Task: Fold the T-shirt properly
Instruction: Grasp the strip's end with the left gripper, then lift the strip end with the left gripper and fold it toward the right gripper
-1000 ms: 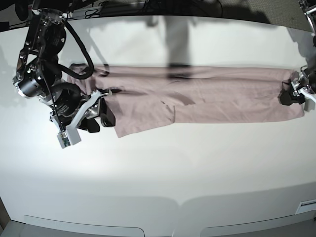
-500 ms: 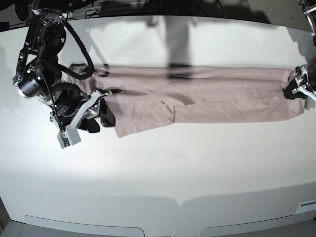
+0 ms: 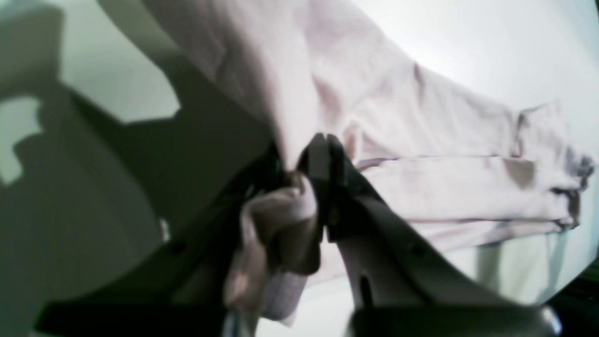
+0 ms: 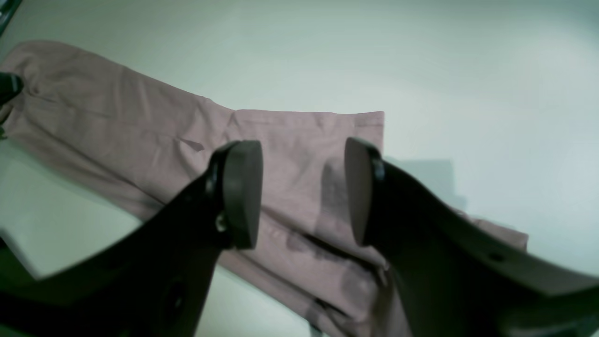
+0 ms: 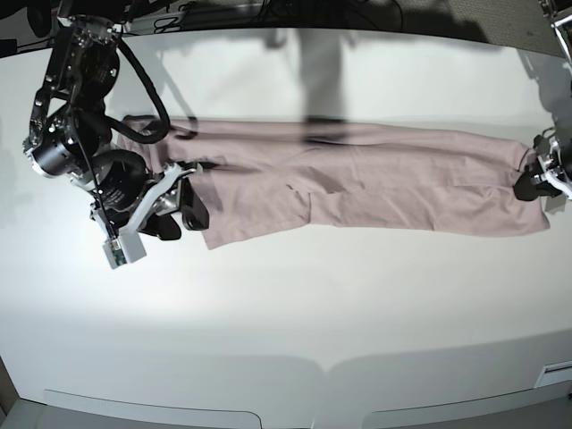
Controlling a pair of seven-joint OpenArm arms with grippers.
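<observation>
I see the left gripper (image 3: 304, 164) with jaws clamped on one bunched end of the T-shirt (image 5: 357, 174), lying long across the tabletop (image 5: 286, 304), right gripper (image 4: 302, 187) jaws apart over the other end: a pull could drag it askew.

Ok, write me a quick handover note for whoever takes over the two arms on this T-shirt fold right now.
Left gripper: shut on the T-shirt, pinching one end of it at the base view's right edge; cloth bunches between its fingers.
Right gripper: open, holding nothing, above the shirt's other end.
T-shirt: lies as a long narrow band across the white table, sides already folded in lengthwise.
Left to do: the left gripper likely needs to carry its end inward, folding the band crosswise into a compact stack.
</observation>
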